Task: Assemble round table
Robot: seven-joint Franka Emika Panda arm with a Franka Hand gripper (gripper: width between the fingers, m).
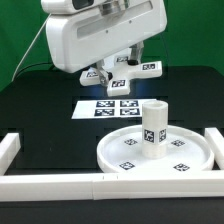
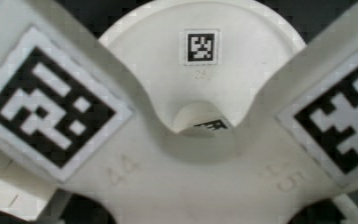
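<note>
Fingers of the gripper [image 1: 118, 70] are shut on the cross-shaped base [image 1: 122, 76], which hangs lifted above the dark table [image 1: 40, 115], toward the back of the scene in the exterior view. Its tagged arms spread out to either side below the white arm housing. In the wrist view the base [image 2: 194, 110] fills nearly the whole picture: two arms with large tags splay outward, the round disc top shows beyond them carrying a small tag, and the upright leg shows just past the hub. The fingertips themselves cannot be made out there, so how they pinch the part is unclear.

Below and nearer the camera lies the marker board [image 1: 113, 106], flat on the table. Closer still is the round disc top [image 1: 155, 152], lying flat with its tags up, and the cylinder leg [image 1: 154, 128] stands upright at its middle, apparently already seated there. White border rails [image 1: 60, 183] run along the front and sides; the disc rests close against the front one, probably so it cannot slide while parts are pressed on.

Holding the base high and level looks meant to let its hub be carried over and lowered onto the free end of the leg, which is well apart from it for now
</note>
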